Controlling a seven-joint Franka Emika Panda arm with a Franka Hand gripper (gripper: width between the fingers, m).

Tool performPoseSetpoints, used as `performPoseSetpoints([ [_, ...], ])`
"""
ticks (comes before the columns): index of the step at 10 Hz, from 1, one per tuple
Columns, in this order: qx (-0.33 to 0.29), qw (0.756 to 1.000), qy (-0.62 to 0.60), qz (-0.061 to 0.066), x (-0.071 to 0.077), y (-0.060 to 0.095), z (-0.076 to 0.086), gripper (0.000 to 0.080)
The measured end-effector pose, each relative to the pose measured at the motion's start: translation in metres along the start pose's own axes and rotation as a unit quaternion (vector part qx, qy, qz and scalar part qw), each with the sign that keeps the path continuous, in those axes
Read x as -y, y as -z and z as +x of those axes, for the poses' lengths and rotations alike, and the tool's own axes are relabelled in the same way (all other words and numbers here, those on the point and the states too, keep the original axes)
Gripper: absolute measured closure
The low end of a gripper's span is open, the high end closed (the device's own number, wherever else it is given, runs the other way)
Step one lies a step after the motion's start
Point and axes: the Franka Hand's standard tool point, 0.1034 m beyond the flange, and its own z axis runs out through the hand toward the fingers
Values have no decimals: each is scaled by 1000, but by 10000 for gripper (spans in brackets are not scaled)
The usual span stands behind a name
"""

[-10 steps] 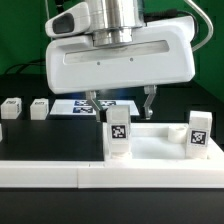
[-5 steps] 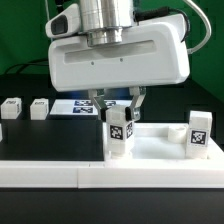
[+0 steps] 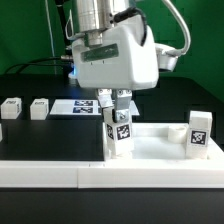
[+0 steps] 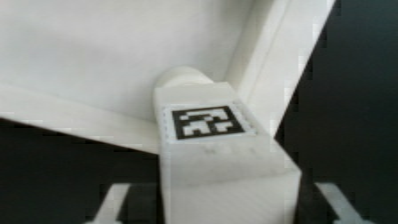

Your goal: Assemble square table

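Observation:
The white square slab lies flat in the exterior view. A white tagged leg stands upright in its near corner socket. My gripper comes down from above, and its fingers are closed on the top of this leg. In the wrist view the same leg fills the middle between the fingers, with the slab behind it. A second leg stands on the slab at the exterior view's right. Two loose legs lie on the table at the left.
The marker board lies flat behind the slab, between the loose legs and my gripper. A long white rail runs along the front of the slab. Cables hang behind the arm.
My fingers have closed from wide open onto the leg. The wrist has then turned about its vertical axis with the leg between the fingers.

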Motion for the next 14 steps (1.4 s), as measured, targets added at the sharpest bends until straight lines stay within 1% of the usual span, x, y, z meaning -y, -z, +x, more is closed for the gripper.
performPoseSetpoints([
  [2,9,993,-114,4,-1,0,-1,490],
  [3,11,990,-144,3,-1,0,-6,490],
  [5,11,993,-119,2,-2,-1,-6,489],
  [6,11,1000,-18,3,-3,0,-5,312],
  [7,21,996,90,-6,-7,-3,-4,312],
  [8,34,989,145,-15,-11,-6,-5,187],
  [9,31,988,149,-13,-10,-6,-4,161],
  [12,31,967,251,-13,-10,-6,-3,152],
  [13,31,932,361,-26,-7,-4,-5,151],
  [14,31,895,444,-37,-1,-3,-8,151],
])
